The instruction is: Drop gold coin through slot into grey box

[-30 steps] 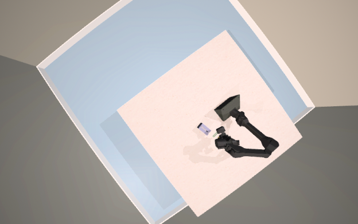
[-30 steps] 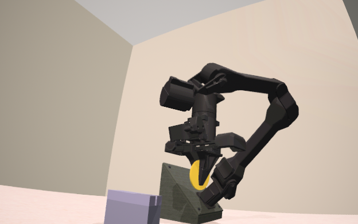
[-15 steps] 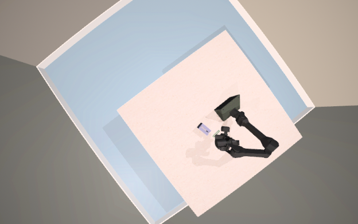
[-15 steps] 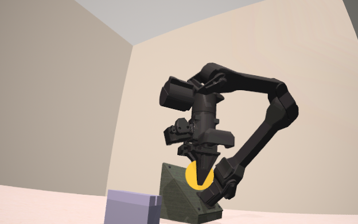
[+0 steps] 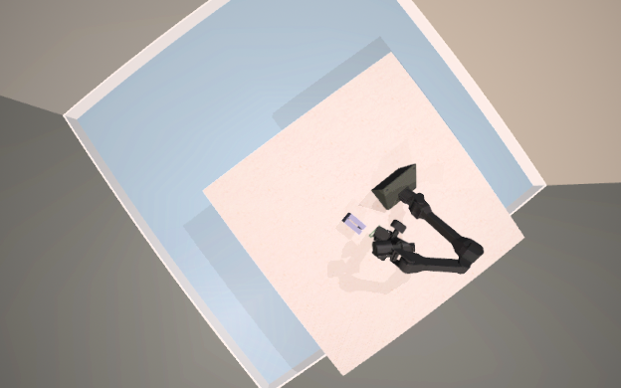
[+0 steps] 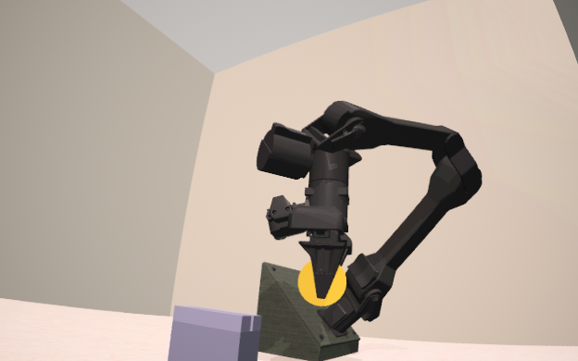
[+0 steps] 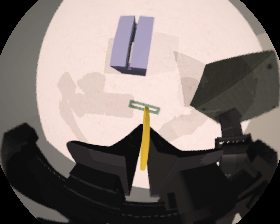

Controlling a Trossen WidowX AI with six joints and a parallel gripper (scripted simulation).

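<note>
My gripper [image 6: 321, 297] [image 7: 143, 127] is shut on the gold coin [image 6: 307, 283] [image 7: 145, 120]. The coin is upright, edge-on in the wrist view and face-on in the exterior view, well above the table. The holder [image 5: 372, 233] [image 7: 135, 102] is an empty green outline on the table; the coin's far end overlaps it in the wrist view. The closed lilac-grey box [image 5: 352, 227] [image 6: 205, 340] [image 7: 122, 40] stands beyond the holder in the wrist view. Its slot runs nearly parallel to the coin there, tilted slightly. In the top view the arm hides the coin and fingertips.
A dark green wedge-shaped mount [image 5: 395, 186] [image 6: 283, 310] [image 7: 236, 85] carries the arm's base and stands to the right of the box in the wrist view. The pale table top [image 5: 290, 174] has its edges far out around these things.
</note>
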